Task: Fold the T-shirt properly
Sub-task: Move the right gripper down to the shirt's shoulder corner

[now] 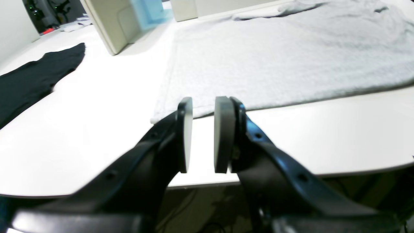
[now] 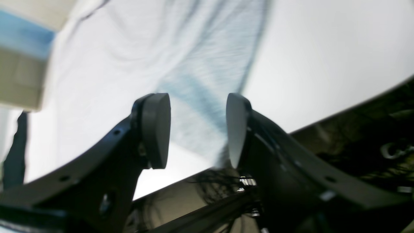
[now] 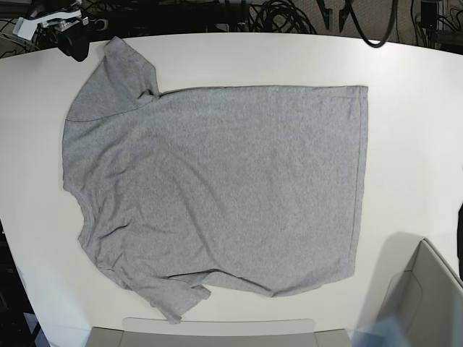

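Note:
The heather-grey T-shirt lies flat on the white table, plain side up, with the neck at the left and the hem at the right. No lettering or label shows. My left gripper is open by a narrow gap and empty. It hangs over the table's edge just short of the shirt's hem corner. My right gripper is open and empty over the table edge, facing a blurred sleeve. In the base view the right arm's end sits by the far left sleeve.
A black garment lies on the table left of the shirt in the left wrist view. A beige box stands behind it and also shows in the base view. Cables hang past the far edge.

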